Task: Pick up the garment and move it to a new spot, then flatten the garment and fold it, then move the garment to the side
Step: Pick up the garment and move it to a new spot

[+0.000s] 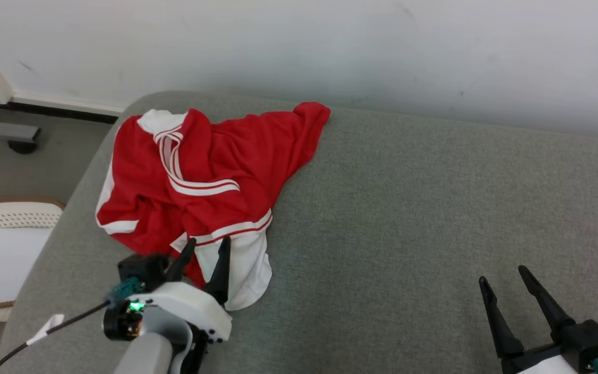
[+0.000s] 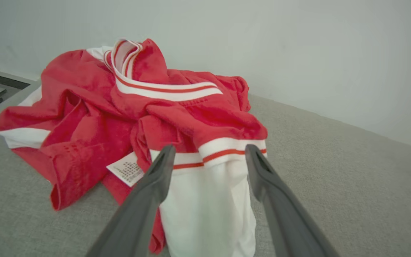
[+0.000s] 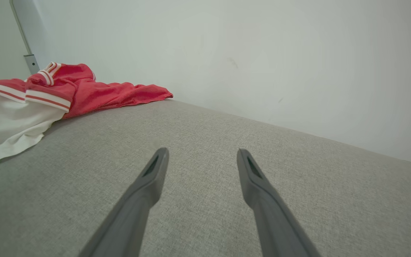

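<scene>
Red garment (image 1: 200,166) partly behind left pincer (image 1: 208,240)

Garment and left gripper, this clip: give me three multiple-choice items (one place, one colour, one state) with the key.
1. Where on the grey cushion does the garment lie?
A. at the robot's left end
B. in the middle
C. at the right end

2. What are the garment's colours?
A. blue and white
B. red and white
C. all black

3. What is the state of the left gripper?
A. shut on the garment
B. open, at the garment's white panel
C. shut, far from the garment

Key:
1 A: the head view shows it by the cushion's rounded left corner.
2 B: the cloth is red with white stripes and a white panel.
3 B: the left wrist view shows the fingers spread with nothing clamped.
</scene>
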